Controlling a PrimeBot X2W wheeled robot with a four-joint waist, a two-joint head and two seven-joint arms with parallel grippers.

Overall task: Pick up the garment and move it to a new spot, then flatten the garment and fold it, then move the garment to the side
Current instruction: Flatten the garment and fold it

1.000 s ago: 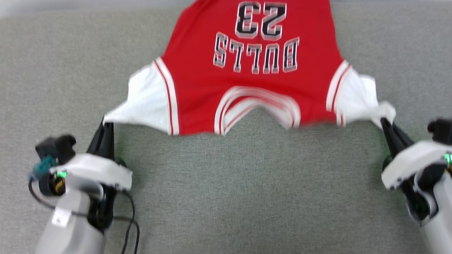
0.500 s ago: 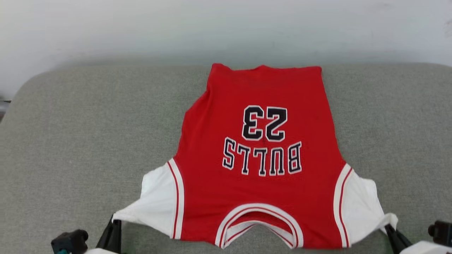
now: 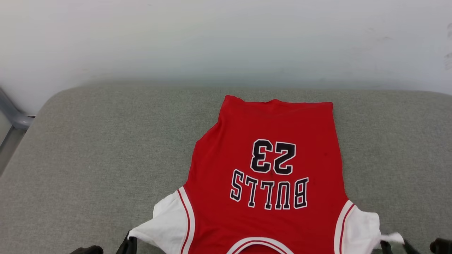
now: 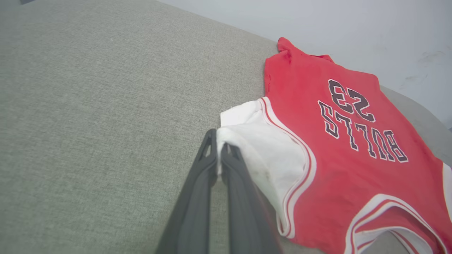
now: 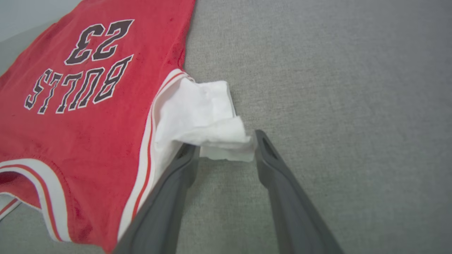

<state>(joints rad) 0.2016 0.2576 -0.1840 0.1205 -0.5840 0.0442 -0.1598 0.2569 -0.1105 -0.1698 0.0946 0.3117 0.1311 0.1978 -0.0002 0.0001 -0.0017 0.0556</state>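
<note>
— Item one, and where is it lying?
— The garment (image 3: 268,169), a red jersey with white sleeves, lettered "BULLS 23". It is lying face up on the grey cushion (image 3: 88,158), hem pointing toward the wall (image 3: 212,42) and collar toward the robot, its long axis running straight away.
— Left sleeve?
— The left gripper (image 4: 218,139) is pinching its outer edge, fingers pressed together on the cloth.
— Right sleeve?
— The right gripper (image 5: 226,141) is standing with its fingers apart. The crumpled sleeve tip is lying between them, unclamped.
— What is the next move hinging on?
— Each sleeve is sitting just ahead of its own gripper. The rumpled one is nearer the right arm, so the smoothing is probably falling to that arm.
</note>
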